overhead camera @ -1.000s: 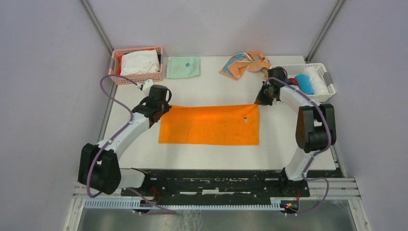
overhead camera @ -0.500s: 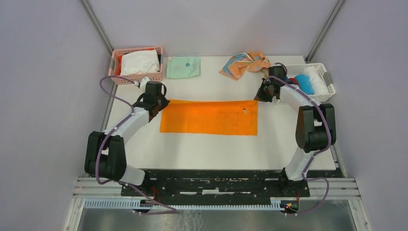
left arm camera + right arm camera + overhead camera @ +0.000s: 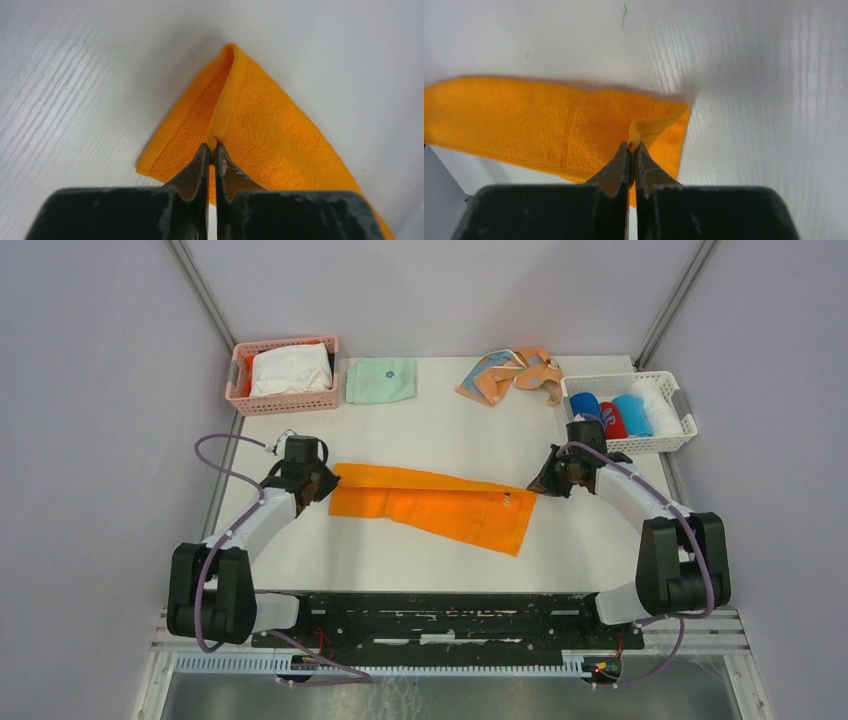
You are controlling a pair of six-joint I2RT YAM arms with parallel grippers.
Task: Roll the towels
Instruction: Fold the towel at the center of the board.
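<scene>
- Left gripper [image 3: 211, 150]: jaws pressed together on the hem of the orange towel [image 3: 440, 505], pinching one corner fold right at the tips
- Right gripper [image 3: 631, 146]: jaws likewise closed on a small pucker of hem at the opposite corner
- The towel stretches between the two pairs of jaws as a doubled strip; it lies on the table [image 3: 450, 430] and looks skewed, with its loose corner trailing below the right jaws
- The peach towel [image 3: 515, 373] lies crumpled well beyond the right jaws, not yet rolled
- Risk: both pinches hold only a thin edge at the tips, so we expect a slip if either arm tugs
- Risk: uneven pull between the arms may worsen the skew, and we judge a crooked strip will roll into a cone
</scene>
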